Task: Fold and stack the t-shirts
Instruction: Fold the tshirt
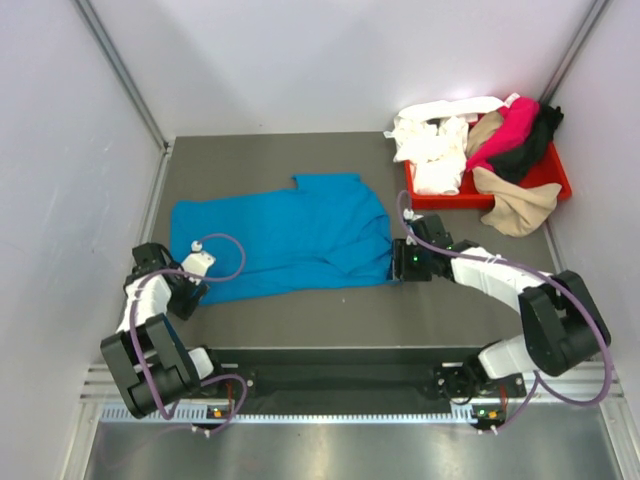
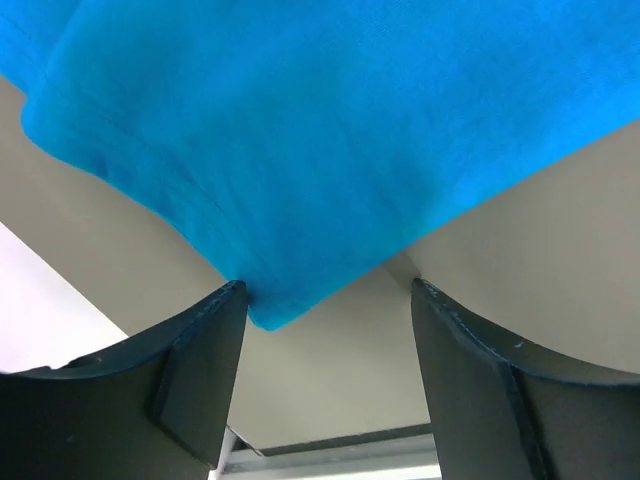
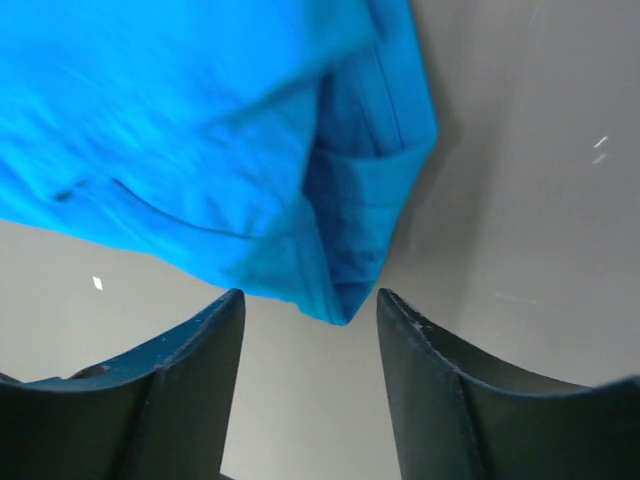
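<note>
Early going. Shows the blue t-shirt (image 1: 285,235) lying loosely across the middle of the desk (image 1: 450,310), perhaps doubled over once, though hard to say from above. Has the left tool (image 2: 328,290) and right tool (image 3: 310,295) at its near corners, jaws apart, gripping nothing. Yet to fold: the other t-shirts (image 1: 435,150), white, magenta, black and tan, heaped in the red tray (image 1: 545,185). No stack begun.

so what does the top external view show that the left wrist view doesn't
Only the top view: the red plastic tray heaped with the white, magenta, black and tan cloth t-shirts, plus the right gripper. Only the left wrist view: the open dark fingers of the left gripper close up, a corner of the bright blue short-sleeved cloth t-shirt lying unclamped between them. Both: that t-shirt on the grey table.
</note>
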`<state>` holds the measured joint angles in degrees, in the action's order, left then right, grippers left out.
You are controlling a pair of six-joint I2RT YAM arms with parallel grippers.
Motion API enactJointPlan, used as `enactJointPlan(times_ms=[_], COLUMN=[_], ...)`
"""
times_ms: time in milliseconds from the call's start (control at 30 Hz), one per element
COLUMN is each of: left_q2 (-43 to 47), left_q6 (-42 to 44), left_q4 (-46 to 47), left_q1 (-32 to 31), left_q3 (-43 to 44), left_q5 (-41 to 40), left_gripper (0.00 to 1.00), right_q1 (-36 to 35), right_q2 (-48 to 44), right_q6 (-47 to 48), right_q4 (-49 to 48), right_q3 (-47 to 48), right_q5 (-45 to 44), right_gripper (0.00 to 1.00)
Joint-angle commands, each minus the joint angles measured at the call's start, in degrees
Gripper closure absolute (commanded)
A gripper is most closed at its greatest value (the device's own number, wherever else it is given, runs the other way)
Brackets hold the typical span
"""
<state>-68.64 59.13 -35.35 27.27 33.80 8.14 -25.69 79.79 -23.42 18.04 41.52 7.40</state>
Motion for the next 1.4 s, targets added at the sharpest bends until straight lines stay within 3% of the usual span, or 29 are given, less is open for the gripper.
enactJointPlan(times_ms=[0,67,100,200,333,367,400,500,700,900,933,967,1000,1067,1133,1267,1300,1333,1367], left_q2=[0.18,0.17,0.00,-0.18,0.00,0.17,0.35,1.23,2.55,2.29,2.02,1.76,1.50,0.88,-0.52,-5.44,-6.76,-9.38,-10.97], left_q6=[4.50,3.36,3.27,3.09,2.83,3.18,3.18,4.06,9.06,15.66,16.01,16.10,16.36,15.41,12.60,-2.85,-7.06,-17.02,-22.25], left_q4=[7.12,11.16,14.40,20.12,20.34,19.54,19.27,15.33,-1.28,-6.56,-7.01,-7.88,-10.59,-13.41,-15.17,-14.05,-12.74,-10.55,-3.83], left_q1=[-0.11,-0.11,-0.11,-0.20,-0.11,-0.28,-0.28,-0.11,3.32,3.23,3.23,3.14,3.23,3.14,3.14,2.97,2.71,2.27,1.92], left_q3=[-1.28,-3.47,-4.18,-6.90,-8.67,-8.67,-8.84,-7.88,2.31,0.56,0.82,1.35,3.36,6.52,13.02,24.71,28.30,29.38,30.96], left_q5=[1.17,0.56,0.39,0.47,1.26,1.96,1.97,0.48,3.72,4.25,3.73,3.64,3.64,5.03,6.88,16.35,17.60,18.13,16.05], left_gripper=[0.29,0.31,0.33,0.43,0.72,0.97,1.00,1.00,1.00,1.00,0.99,0.91,0.53,0.02,0.01,0.01,0.01,0.03,0.08], right_q1=[0.29,0.47,0.56,2.04,3.54,3.72,4.07,4.16,4.07,3.98,4.07,3.98,3.98,4.07,3.72,3.55,3.63,3.63,3.63], right_q2=[1.42,2.21,2.21,1.95,0.99,0.37,-0.15,-3.66,-17.88,-26.60,-27.14,-27.75,-28.37,-28.72,-27.76,-21.10,-16.29,-13.46,-10.30], right_q6=[-2.24,-2.60,-2.68,-2.68,-2.60,-2.51,-2.51,-2.33,-8.47,-12.52,-12.88,-12.88,-12.79,-12.27,-9.99,-1.91,1.24,2.58,3.63], right_q4=[-5.91,-6.26,-6.53,-7.23,-7.06,-5.75,-4.87,0.84,9.98,14.73,15.52,15.88,16.58,17.37,20.34,19.50,18.01,15.47,14.23], right_q3=[-1.78,-2.84,-3.72,-4.77,-5.66,-5.83,-6.09,-6.62,-13.02,-18.40,-18.75,-18.49,-17.79,-13.86,-8.41,10.37,13.12,15.85,21.18], right_q5=[2.45,1.31,0.26,0.95,1.48,1.39,1.13,1.30,5.25,5.87,5.79,5.44,5.00,3.51,0.26,-6.42,-6.87,-7.22,-7.14], right_gripper=[0.48,0.58,0.71,0.86,1.00,1.00,1.00,1.00,1.00,1.00,0.94,0.60,0.48,0.34,0.31,0.31,0.33,0.38,0.47])
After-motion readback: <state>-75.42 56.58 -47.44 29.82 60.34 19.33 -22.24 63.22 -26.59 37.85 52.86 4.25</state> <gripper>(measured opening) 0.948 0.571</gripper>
